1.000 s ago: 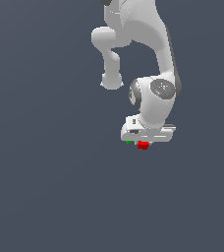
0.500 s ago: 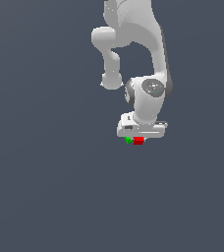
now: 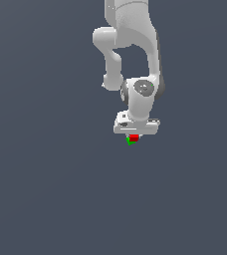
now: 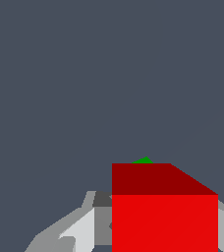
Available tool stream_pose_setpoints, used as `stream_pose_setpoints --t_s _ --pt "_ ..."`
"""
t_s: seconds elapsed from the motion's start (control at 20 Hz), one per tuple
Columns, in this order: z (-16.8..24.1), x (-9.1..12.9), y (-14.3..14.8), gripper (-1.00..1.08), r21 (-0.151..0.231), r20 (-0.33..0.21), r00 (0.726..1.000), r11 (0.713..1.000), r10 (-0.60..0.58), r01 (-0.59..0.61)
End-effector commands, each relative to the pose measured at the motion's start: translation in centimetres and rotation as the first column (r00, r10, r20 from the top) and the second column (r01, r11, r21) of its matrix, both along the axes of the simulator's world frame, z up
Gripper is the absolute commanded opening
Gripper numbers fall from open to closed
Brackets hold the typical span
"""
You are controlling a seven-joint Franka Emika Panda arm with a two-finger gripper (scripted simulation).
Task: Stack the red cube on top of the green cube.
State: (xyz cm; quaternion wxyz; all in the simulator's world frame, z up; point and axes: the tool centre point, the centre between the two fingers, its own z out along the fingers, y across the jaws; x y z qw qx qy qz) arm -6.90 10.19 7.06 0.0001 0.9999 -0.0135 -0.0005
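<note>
Nearly there, by the look of it. On the exterior view's left a sliver of the green cube (image 3: 129, 142) peeks out low; just right of it and above, the red cube (image 3: 133, 137) sits clamped in the gripper (image 3: 134, 136). The wrist view shows red (image 4: 164, 211) covering almost all of green (image 4: 144, 160). Lowering and release seem to remain.

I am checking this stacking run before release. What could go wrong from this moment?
1. In the wrist view the red cube hides nearly all of the green cube, so alignment is hard to confirm; an off-centre release might let it slide off.
2. The gripper hangs close above both cubes; opening or descending could knock the green cube.
</note>
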Motion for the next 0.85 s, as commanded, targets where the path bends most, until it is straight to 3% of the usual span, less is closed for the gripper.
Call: stream_pose_setpoints --t_s 0.0,0.3,0.35,0.8 --pt "-0.41 -0.73 -0.34 -1.00 0.000 0.001 1.000 1.000 0.000 0.000" --pt "-0.84 -1.41 -0.67 -1.00 0.000 0.001 1.000 1.000 0.000 0.000" --pt "-0.84 -1.41 -0.67 1.00 0.000 0.001 1.000 1.000 0.000 0.000" --pt "-0.84 -1.41 -0.67 1.00 0.000 0.001 1.000 1.000 0.000 0.000"
